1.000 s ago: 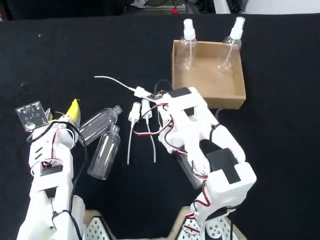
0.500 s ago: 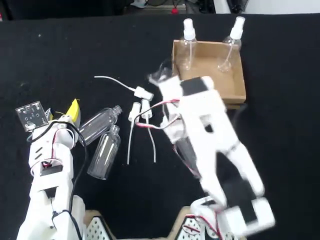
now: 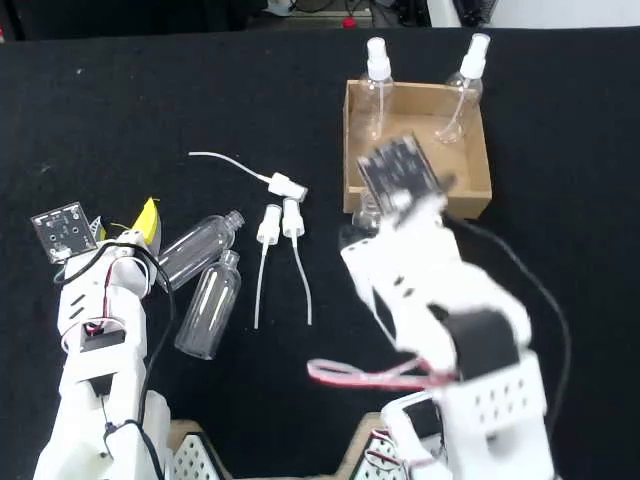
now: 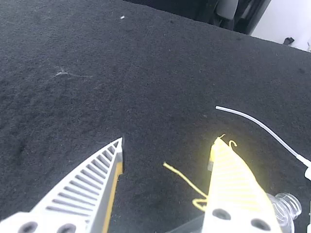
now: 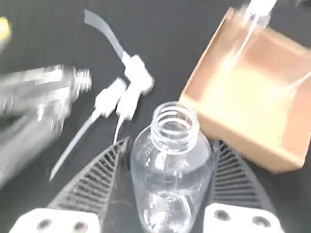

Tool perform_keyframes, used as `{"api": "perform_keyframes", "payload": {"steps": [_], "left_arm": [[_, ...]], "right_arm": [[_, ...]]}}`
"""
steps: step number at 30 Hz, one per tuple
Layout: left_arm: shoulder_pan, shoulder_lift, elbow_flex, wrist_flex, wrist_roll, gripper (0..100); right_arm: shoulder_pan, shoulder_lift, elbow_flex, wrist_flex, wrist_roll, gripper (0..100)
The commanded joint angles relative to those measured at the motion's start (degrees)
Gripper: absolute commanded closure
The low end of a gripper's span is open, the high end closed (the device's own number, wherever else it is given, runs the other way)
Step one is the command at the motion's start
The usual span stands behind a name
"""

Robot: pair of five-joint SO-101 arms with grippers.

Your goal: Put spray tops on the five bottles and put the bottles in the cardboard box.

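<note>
Capless bottle (image 5: 171,170) in right hand (image 5: 170,142), near cardboard box (image 5: 252,111)

A robot lab or workshop was shown, not a home. A table (image 3: 120,100) was covered with a black cloth. Two white robot arms were set side by side at its near edge, the left arm (image 3: 100,330) and the right arm (image 3: 450,300). Red, white and black wires (image 3: 365,375) were left bare on the arms. A small board with tiny parts (image 3: 62,230) was seen by the left arm. Behind the table, dark legs of some stand or chair (image 4: 228,9) and a white wall (image 4: 286,22) were seen.
</note>
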Motion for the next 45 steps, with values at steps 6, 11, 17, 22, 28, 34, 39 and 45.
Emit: {"api": "perform_keyframes", "payload": {"steps": [6, 11, 17, 22, 28, 34, 39, 45], "left_arm": [[0.4, -0.6, -1.0, -1.5, -0.6, 72], [0.5, -0.6, -1.0, -1.1, -0.6, 72], [0.7, -0.2, -9.6, 13.4, -0.6, 72], [1.5, 1.0, -31.9, 50.3, -0.6, 72], [4.2, 2.6, -37.8, 55.5, -0.6, 72], [4.8, 2.5, -32.5, 46.6, -0.6, 72], [12.6, 3.3, -33.5, 44.0, -5.1, 72], [20.4, 13.6, -53.9, 56.4, -17.8, 72]], "right_arm": [[-1.0, -27.7, 24.9, -21.3, -1.1, 80.8], [-1.0, -35.2, 29.8, -22.1, -6.5, 80.8], [-1.1, -35.2, 35.2, -26.6, -9.3, 80.8], [-1.1, -34.0, 35.5, -26.5, -9.2, 80.8], [-1.0, -33.8, 36.0, -25.9, -9.2, 80.8], [-1.0, -34.2, 37.5, -25.9, -9.2, 80.8], [-0.7, -34.2, 37.1, -24.7, -9.2, 80.8], [-0.7, -34.2, 37.0, -22.9, -8.9, 80.8]]}}
